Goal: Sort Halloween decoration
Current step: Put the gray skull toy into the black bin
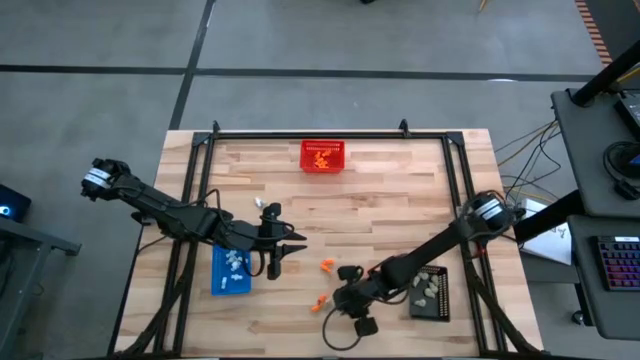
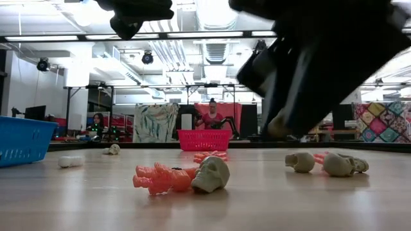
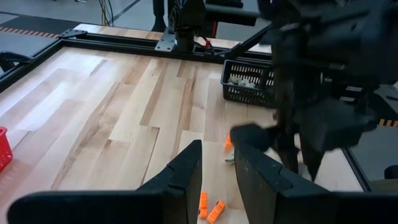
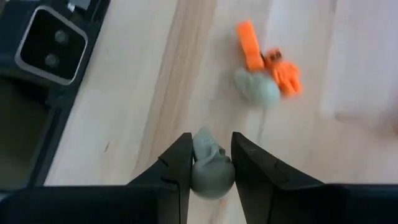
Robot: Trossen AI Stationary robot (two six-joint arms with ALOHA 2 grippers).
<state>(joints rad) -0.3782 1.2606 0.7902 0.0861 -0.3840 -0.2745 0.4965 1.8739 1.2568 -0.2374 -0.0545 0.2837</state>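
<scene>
while the right claw (image 4: 210, 165) pinches it, a grey skull trinket (image 4: 209, 168) sits between its fingers.

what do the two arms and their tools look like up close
Both arms are dark, near-black, jointed links, each with a pale silver band near its outer end. The left tool ends in two flat, black, wedge-shaped fingers; the right tool has the same matte black pair. Thin black cables trail along the left arm.
</scene>
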